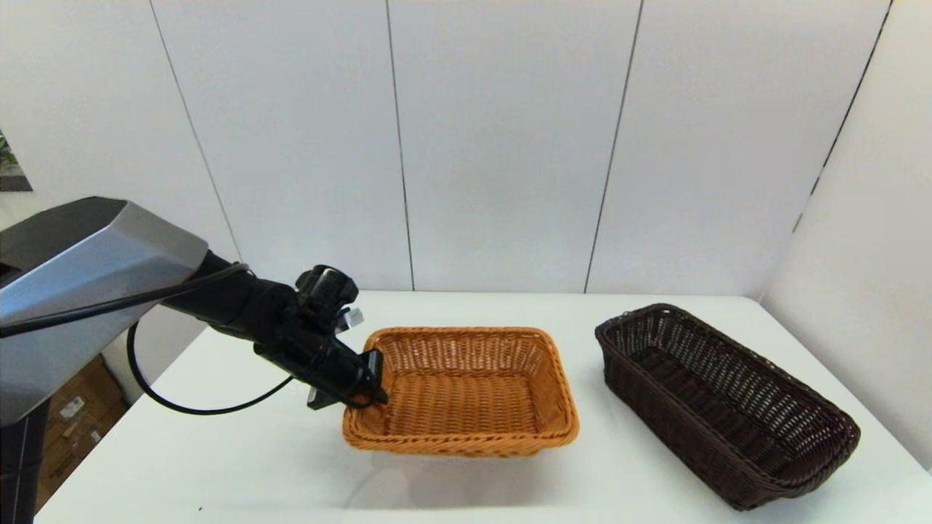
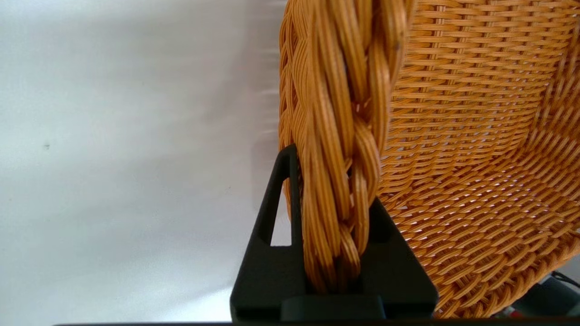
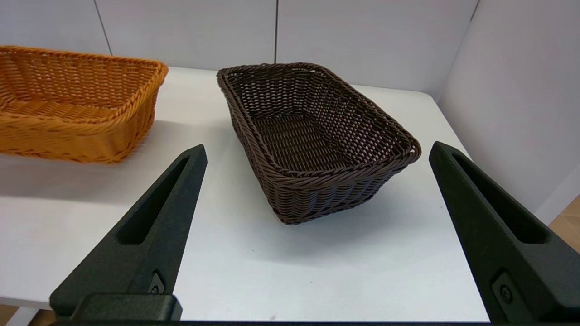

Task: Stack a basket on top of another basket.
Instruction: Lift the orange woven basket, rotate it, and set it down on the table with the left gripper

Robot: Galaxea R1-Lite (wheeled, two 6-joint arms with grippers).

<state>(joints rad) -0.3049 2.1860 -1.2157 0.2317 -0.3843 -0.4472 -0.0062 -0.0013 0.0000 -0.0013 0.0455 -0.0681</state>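
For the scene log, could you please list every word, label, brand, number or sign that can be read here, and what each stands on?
None can be read.
Orange basket: plain weave, no tag or print.
Dark brown basket: plain weave, no tag or print.
Left claw, shut on the orange basket's rim: no marking shows.
Right claw, open, held back from the dark brown basket: no marking shows.
Cardboard boxes beside the table: pale labels, too small to read.

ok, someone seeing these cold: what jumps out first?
The left claw, shut on the braided rim of the orange basket at its left end, near the table's middle. Next, the dark brown basket sitting apart at an angle on the right of the white table, nothing stacked yet. The right claw is out of the head view; its wrist camera shows it open, short of the dark basket.
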